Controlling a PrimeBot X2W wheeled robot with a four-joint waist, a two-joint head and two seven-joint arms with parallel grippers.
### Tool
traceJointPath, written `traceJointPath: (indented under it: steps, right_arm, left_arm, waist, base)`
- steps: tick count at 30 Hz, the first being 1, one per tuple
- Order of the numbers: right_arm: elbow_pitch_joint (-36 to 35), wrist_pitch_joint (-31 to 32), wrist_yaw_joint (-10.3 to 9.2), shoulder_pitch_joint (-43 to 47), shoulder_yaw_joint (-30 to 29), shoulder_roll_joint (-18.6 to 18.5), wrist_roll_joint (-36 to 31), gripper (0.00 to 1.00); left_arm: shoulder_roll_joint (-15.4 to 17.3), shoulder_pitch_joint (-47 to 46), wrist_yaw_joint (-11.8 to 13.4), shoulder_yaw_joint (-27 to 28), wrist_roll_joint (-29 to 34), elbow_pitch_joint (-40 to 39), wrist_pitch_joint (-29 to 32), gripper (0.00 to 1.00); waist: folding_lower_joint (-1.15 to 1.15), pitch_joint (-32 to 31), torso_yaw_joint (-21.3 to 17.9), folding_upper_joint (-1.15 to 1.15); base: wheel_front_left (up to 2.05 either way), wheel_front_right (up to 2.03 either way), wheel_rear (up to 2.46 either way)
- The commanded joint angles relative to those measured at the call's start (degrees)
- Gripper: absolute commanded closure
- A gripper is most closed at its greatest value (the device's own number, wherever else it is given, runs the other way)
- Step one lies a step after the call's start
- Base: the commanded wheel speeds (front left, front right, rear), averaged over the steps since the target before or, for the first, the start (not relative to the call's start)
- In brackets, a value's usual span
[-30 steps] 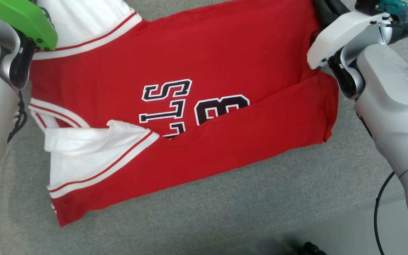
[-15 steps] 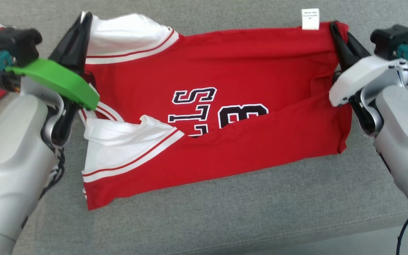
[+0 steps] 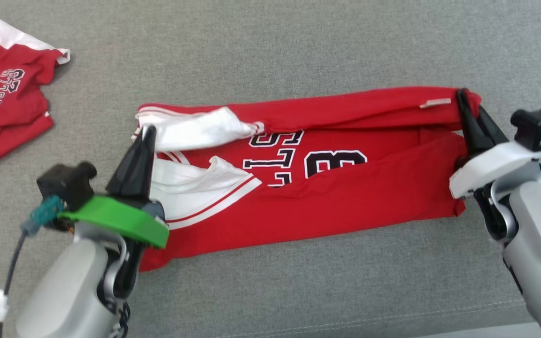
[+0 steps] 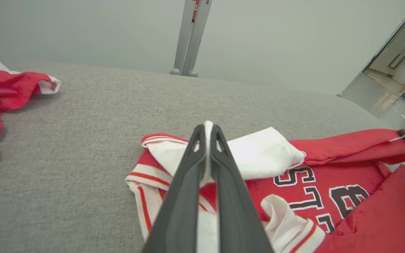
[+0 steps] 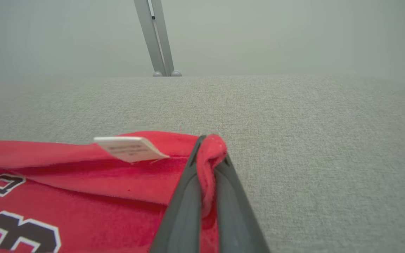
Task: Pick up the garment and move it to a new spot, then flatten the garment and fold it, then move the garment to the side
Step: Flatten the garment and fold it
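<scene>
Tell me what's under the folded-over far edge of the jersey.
The jersey's own red front lies under that fold. The black lettering pokes out below it. How far the letters run beneath is covered, as is the grey cushion underneath.

Count: 2 claws: left claw (image 3: 149, 131), right claw (image 3: 462, 96). 2 red-and-white jerseys: stretched jersey (image 3: 345, 202) between the claws, crumpled jersey (image 3: 7, 108) well apart, off the left claw's outer side. 1 white label (image 3: 435, 103) just beside the right claw. 1 grey cushion (image 3: 270, 47) under everything. 1 metal post (image 4: 190, 35) beyond the claws.
</scene>
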Motion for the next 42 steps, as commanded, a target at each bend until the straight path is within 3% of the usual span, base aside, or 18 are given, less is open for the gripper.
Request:
traceJointPath:
  steps: [1, 9, 10, 11, 21, 29, 37, 38, 39, 40, 41, 42]
  right_arm:
    - [-1.2, -0.1, -0.11, 2.3, -1.0, 0.4, -0.8, 1.0]
    - [-5.2, -0.1, -0.11, 11.2, -5.4, 2.7, -1.2, 1.0]
    - [-5.5, -0.1, -0.11, 11.8, -5.9, 2.9, -1.3, 0.61]
    - [-5.9, -0.1, -0.11, 12.4, -6.3, 3.3, -1.2, 0.0]
    - [-8.1, -0.2, -0.11, 11.6, -8.2, 3.6, -0.4, 0.0]
    - [2.1, -0.2, -0.1, 9.5, -8.3, 4.4, 0.1, 0.0]
    - [11.1, 0.0, -0.1, 8.2, -5.6, 6.9, 4.7, 0.0]
    - [12.0, 0.0, -0.1, 8.0, -5.1, 7.2, 5.3, 0.22]
    - [12.9, 0.2, -0.11, 7.7, -4.6, 7.5, 6.0, 0.55]
    - [13.6, 0.3, -0.1, 7.5, -3.9, 7.9, 6.9, 0.71]
    - [14.0, 0.3, -0.1, 7.2, -3.5, 8.0, 7.7, 1.0]
    - [14.3, 0.2, -0.1, 6.9, -3.0, 8.0, 8.3, 1.0]
  left_arm:
    - [-0.5, 2.5, 0.4, 1.1, 1.1, -0.6, -0.2, 1.0]
    - [-4.6, 12.5, 0.4, 5.9, 4.5, -1.4, -0.2, 1.0]
    - [-5.1, 13.0, 0.2, 6.3, 5.1, -1.2, -0.2, 0.76]
    - [-5.7, 13.4, 0.0, 6.7, 5.9, -1.1, -0.2, 0.0]
    - [-10.5, 14.9, -0.6, 16.3, 16.8, -4.3, -0.2, 0.0]
    - [-14.7, 16.5, -1.5, 24.7, 27.4, -7.8, -0.1, 0.0]
    - [-17.1, 18.5, -3.2, 30.0, 32.3, -8.0, -0.1, 0.0]
    - [-17.4, 18.6, -3.4, 30.3, 32.5, -8.0, -0.1, 0.0]
    - [-17.6, 18.7, -3.7, 30.7, 32.9, -7.9, -0.1, 0.0]
    - [-17.9, 18.7, -3.9, 31.1, 33.2, -7.8, -0.1, 0.0]
    - [-18.0, 18.7, -4.1, 31.4, 33.5, -7.7, -0.1, 0.0]
    - [-18.1, 18.7, -4.2, 31.8, 33.8, -7.8, -0.1, 0.0]
  waist:
    - [0.0, -0.9, 0.2, 0.0]
    - [0.0, -3.0, 0.4, 0.0]
    - [0.0, -3.2, 0.4, 0.0]
    - [0.0, -3.3, 0.4, 0.0]
    - [0.0, -4.7, 0.6, 0.0]
    - [0.0, -5.3, 2.4, 0.0]
    - [0.0, -5.4, 3.2, 0.0]
    - [0.0, -5.4, 3.2, 0.0]
    - [0.0, -5.4, 3.2, 0.0]
    - [0.0, -5.4, 3.3, 0.0]
    - [0.0, -5.4, 3.3, 0.0]
    - [0.0, -5.5, 3.2, 0.0]
  base:
    - [0.0, 0.0, 0.0]
    - [0.0, 0.0, 0.0]
    - [0.0, 0.0, 0.0]
    - [0.0, 0.0, 0.0]
    - [0.0, 0.0, 0.0]
    - [0.0, 0.0, 0.0]
    - [0.0, 0.0, 0.0]
    - [0.0, 0.0, 0.0]
    - [0.0, 0.0, 0.0]
    - [0.0, 0.0, 0.0]
    - [0.0, 0.0, 0.0]
    - [0.0, 0.0, 0.0]
